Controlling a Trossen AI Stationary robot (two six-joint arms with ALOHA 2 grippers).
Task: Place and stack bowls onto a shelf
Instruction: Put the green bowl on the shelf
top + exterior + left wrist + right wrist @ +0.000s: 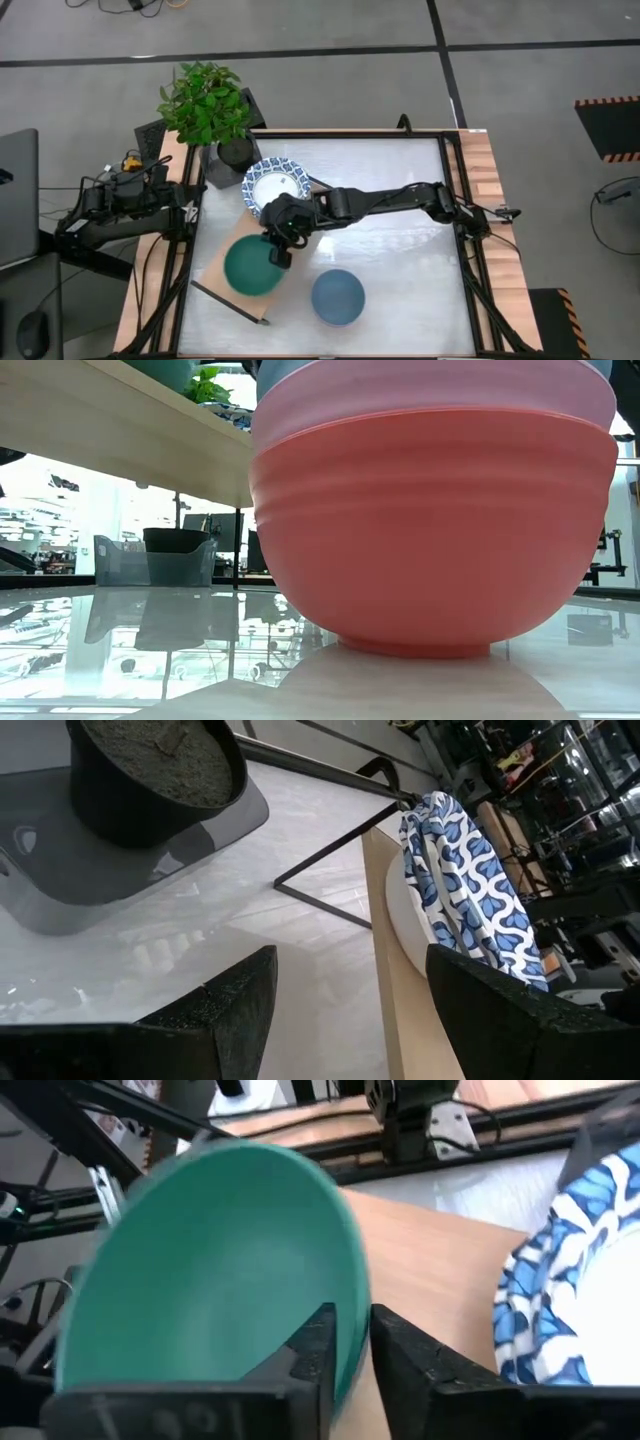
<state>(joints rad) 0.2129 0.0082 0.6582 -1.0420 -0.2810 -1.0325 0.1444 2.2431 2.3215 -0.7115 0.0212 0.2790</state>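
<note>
Overhead: the right gripper reaches across the pale glossy table from 3 o'clock, its tip at the 2 o'clock edge of the smooth, round, plain green bowl. This bowl sits on the long rectangular light-wood shelf board, whose long axis runs diagonally from 1 o'clock to 7 o'clock; a thin black metal end frame closes the 7 o'clock end. At the board's 1 o'clock end rests the round blue-and-white patterned bowl with a white centre. A plain blue bowl stands apart on the table at 4 o'clock of the green one, its upper bowl hiding those beneath.

The right wrist view shows what the overhead cannot: the two dark fingers are nearly closed, pinching the green bowl's rim, the bowl tilted with its mouth toward the camera.

The low view alone reveals that stack from the side: a ridged red bowl at the bottom and a pink bowl nested inside it.

The left gripper waits at 9 o'clock, fingers spread wide and empty, facing the patterned bowl and a black plant pot.
</note>
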